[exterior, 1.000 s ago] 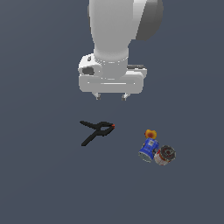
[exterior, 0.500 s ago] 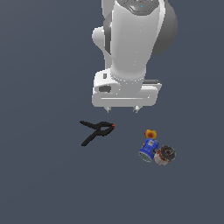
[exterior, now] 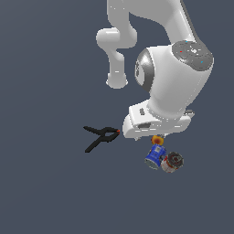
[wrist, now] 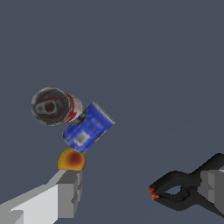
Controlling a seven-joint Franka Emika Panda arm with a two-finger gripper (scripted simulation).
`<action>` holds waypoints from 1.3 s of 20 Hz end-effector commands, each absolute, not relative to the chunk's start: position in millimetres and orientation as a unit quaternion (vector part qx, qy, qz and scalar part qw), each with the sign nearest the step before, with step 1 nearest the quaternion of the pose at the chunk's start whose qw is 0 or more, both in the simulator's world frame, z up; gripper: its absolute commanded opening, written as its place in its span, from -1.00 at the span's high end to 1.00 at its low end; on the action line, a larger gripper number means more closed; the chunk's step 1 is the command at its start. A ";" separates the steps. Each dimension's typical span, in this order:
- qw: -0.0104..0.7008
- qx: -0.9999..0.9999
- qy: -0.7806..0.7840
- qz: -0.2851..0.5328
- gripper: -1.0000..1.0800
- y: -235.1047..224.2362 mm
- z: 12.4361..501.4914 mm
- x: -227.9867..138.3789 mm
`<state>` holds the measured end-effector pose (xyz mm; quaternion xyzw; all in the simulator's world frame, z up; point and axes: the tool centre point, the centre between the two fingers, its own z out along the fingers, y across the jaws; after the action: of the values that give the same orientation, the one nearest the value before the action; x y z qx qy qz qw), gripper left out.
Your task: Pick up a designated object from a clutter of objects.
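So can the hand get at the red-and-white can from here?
Probably, but it's tight. The hand is open with nothing above the red-and-white can, yet the blue can lies against it, and the orange item sits nearby.

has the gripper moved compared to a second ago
Yes. In the exterior view the gripper has shifted toward the view's right and downward, from above the black spring clamp to just over the blue can.

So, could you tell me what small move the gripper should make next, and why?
Probably shift sideways until the open gripper is centred over the red-and-white can. In the wrist view one finger is by the orange item, the other over the clamp, and the can lies off beyond the blue can.
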<state>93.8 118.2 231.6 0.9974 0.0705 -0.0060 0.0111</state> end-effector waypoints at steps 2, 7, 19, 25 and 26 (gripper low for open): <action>0.010 0.996 0.090 -0.004 -0.92 150.9 207.2 108.2; 0.006 0.994 0.113 -0.002 -0.92 193.2 173.9 121.3; 0.000 0.990 0.139 0.000 -0.92 245.8 129.4 129.7; 0.000 0.990 0.140 -0.001 -0.92 247.1 126.4 129.1; 0.000 0.990 0.140 -0.001 -0.92 247.2 124.2 129.1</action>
<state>129.2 247.3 126.6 0.9902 0.1399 -0.0003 0.0001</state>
